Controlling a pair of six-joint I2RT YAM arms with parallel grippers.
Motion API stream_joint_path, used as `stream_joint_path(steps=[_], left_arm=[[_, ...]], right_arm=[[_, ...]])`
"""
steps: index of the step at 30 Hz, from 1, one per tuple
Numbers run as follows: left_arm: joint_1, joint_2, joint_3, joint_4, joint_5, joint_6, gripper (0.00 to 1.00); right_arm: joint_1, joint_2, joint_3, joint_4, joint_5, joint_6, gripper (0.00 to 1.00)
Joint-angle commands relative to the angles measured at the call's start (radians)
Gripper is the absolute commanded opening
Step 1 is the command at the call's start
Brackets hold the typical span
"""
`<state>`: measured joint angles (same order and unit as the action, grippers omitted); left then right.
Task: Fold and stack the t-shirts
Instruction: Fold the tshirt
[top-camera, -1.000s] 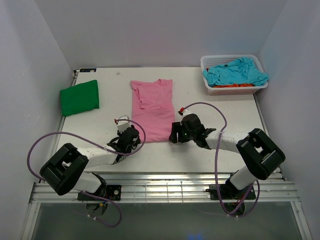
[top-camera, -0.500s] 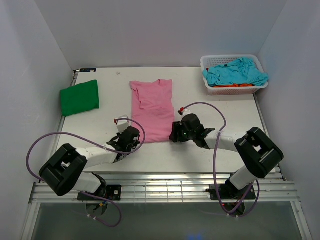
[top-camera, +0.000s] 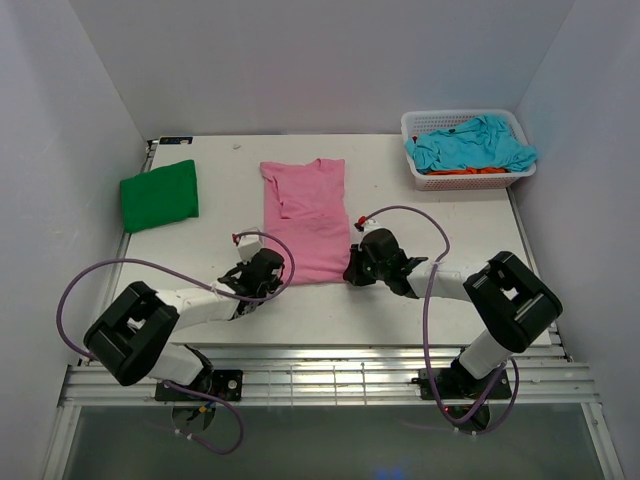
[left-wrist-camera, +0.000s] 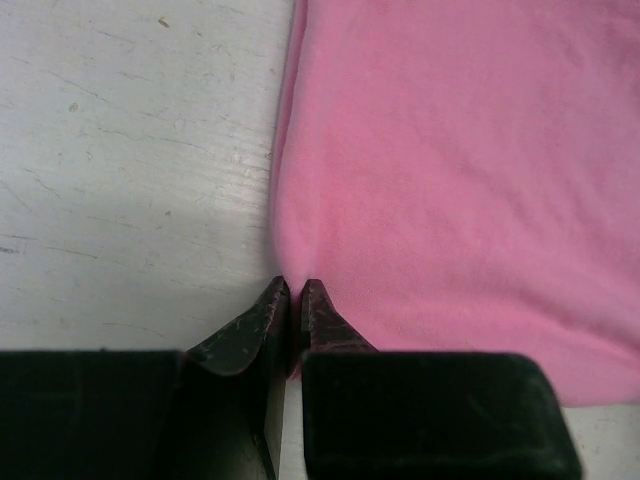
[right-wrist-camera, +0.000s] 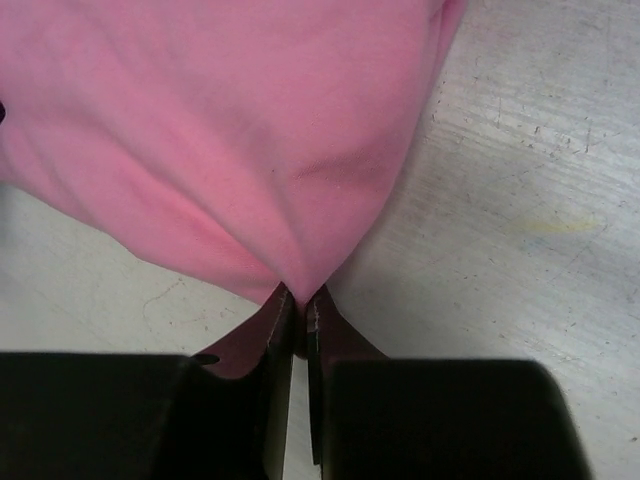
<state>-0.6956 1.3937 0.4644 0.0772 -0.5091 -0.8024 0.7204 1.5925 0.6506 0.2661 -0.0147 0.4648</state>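
A pink t-shirt (top-camera: 308, 218) lies flat in the middle of the table, folded into a long strip with its collar far and its hem near. My left gripper (top-camera: 272, 279) is shut on the near left corner of the pink t-shirt (left-wrist-camera: 440, 170), the cloth pinched between its tips (left-wrist-camera: 294, 288). My right gripper (top-camera: 351, 271) is shut on the near right corner, where the pink cloth (right-wrist-camera: 230, 150) bunches into the closed tips (right-wrist-camera: 300, 295). A folded green t-shirt (top-camera: 160, 194) lies at the far left. A turquoise t-shirt (top-camera: 470, 143) sits over an orange one (top-camera: 470, 171) in the basket.
The white mesh basket (top-camera: 428, 178) stands at the far right corner of the table. White walls close in the left, back and right sides. The metal rail (top-camera: 330, 375) with both arm bases runs along the near edge.
Both grippers have stayed at the pink shirt's near corners and closed on the cloth. The shirt itself has barely shifted.
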Motion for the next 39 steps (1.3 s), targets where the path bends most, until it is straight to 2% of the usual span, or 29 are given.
stream_joint_path(steps=[1,6,13,17,20,23,27,30,34,39], left_arm=[[-0.007,0.056,-0.003,-0.151,0.09,-0.02,0.0],[-0.047,0.028,0.006,-0.221,0.078,-0.057,0.0],[-0.168,-0.051,0.013,-0.424,0.04,-0.198,0.0],[-0.28,-0.11,-0.003,-0.545,0.035,-0.338,0.0],[-0.37,-0.15,0.005,-0.706,0.018,-0.452,0.0],[-0.45,-0.171,0.019,-0.778,0.014,-0.521,0.0],[-0.533,-0.177,0.116,-0.925,-0.021,-0.627,0.0],[-0.562,-0.168,0.192,-1.022,-0.06,-0.653,0.0],[-0.562,-0.148,0.314,-1.119,-0.135,-0.691,0.0],[-0.562,-0.142,0.375,-1.244,-0.207,-0.784,0.0]], right_arm=[[0.005,0.021,0.001,-0.027,-0.011,-0.002,0.08],[0.017,-0.026,-0.015,-0.076,0.01,0.002,0.08],[0.089,-0.221,-0.094,-0.212,0.105,0.034,0.08],[0.163,-0.357,-0.153,-0.319,0.176,0.092,0.08],[0.214,-0.484,-0.202,-0.396,0.214,0.142,0.08],[0.252,-0.552,-0.236,-0.444,0.243,0.187,0.08],[0.307,-0.673,-0.223,-0.569,0.294,0.232,0.08],[0.318,-0.73,-0.183,-0.62,0.332,0.241,0.08],[0.32,-0.738,-0.123,-0.666,0.369,0.215,0.08],[0.32,-0.651,-0.063,-0.61,0.386,0.166,0.08]])
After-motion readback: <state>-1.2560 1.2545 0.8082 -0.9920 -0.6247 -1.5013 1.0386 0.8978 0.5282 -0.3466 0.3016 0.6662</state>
